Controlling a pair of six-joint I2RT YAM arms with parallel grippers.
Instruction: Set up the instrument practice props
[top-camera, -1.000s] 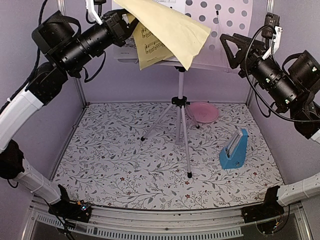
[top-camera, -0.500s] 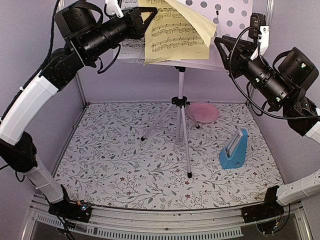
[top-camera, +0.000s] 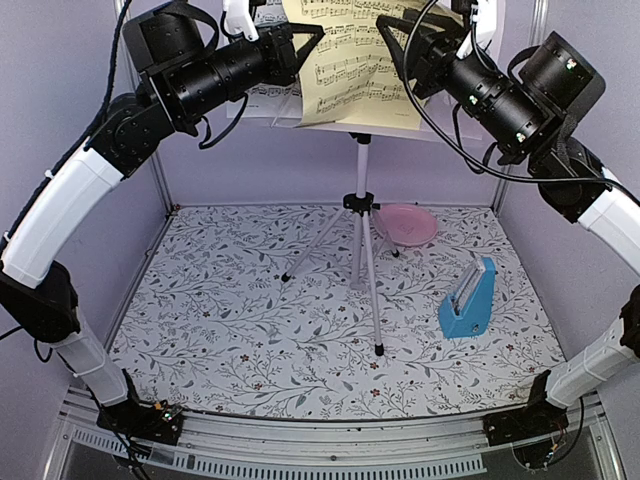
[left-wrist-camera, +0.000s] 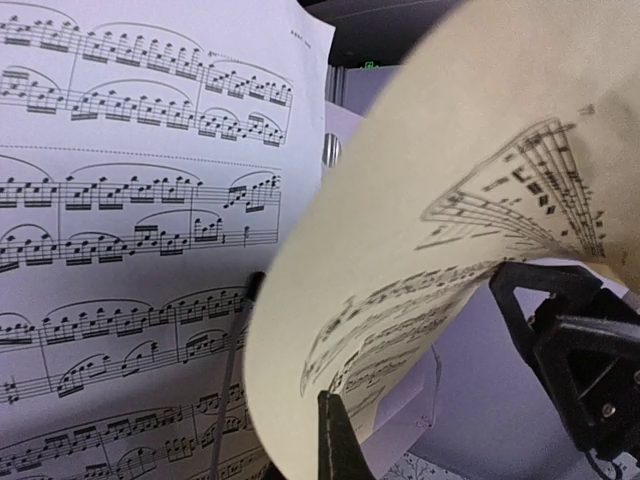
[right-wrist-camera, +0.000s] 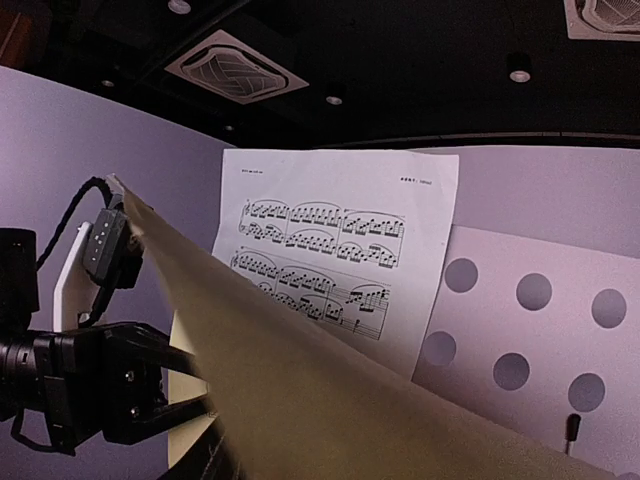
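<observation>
Top external: my left gripper (top-camera: 303, 45) is clenched on the yellow sheet (top-camera: 345, 80), held against the music stand (top-camera: 362, 200) beside the white sheet (top-camera: 268, 95). My right gripper (top-camera: 400, 55) meets its right edge, but whether it's grasping I cannot tell. The metronome (top-camera: 468, 300) stands on the table at lower right.

A floral-patterned table (top-camera: 250, 330) carries three things. A silver tripod stand (top-camera: 362, 230) is planted at centre with its legs spread. A pink plate (top-camera: 408, 224) lies flat near the back wall, just beside a rear leg. A blue metronome (top-camera: 467, 300) stands upright to the right, apart from both.
</observation>
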